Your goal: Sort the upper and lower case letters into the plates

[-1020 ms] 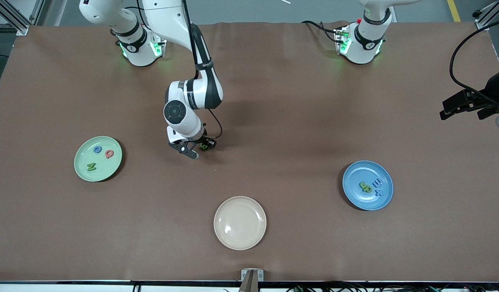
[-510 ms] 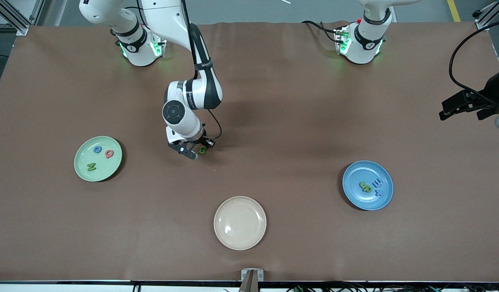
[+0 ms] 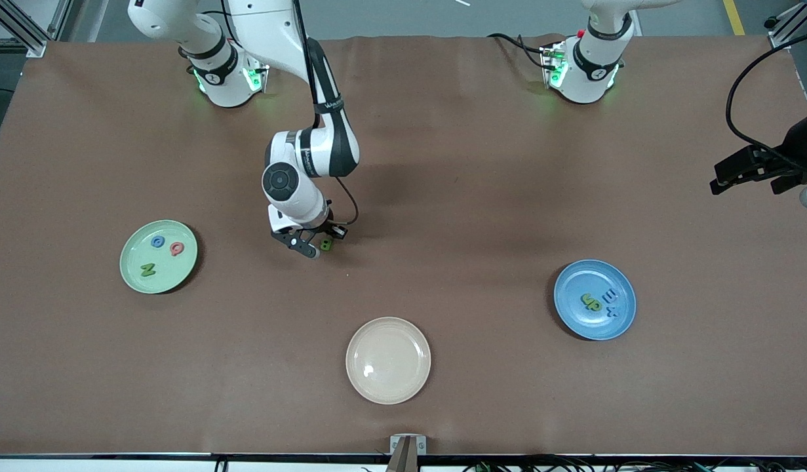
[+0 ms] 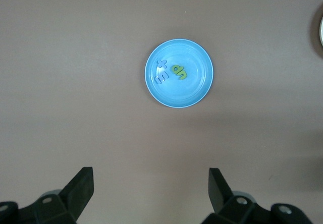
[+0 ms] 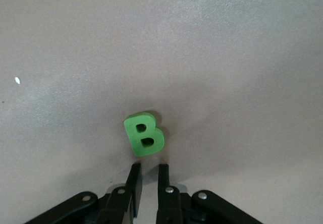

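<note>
Letter B, a small green capital point(image 5: 145, 134), lies on the brown table point(image 5: 227, 57) just past the right gripper point(image 5: 149, 167), whose jaws have just clenched on nothing, so the grasp likely missed. Left gripper point(image 4: 151, 181) waits aloft, jaws spread wide.

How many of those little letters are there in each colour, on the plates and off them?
Blue letters: 3: G, x, m
Green letters: 4: N, B, u, p
Red letters: 1: Q
Total: 8
</note>
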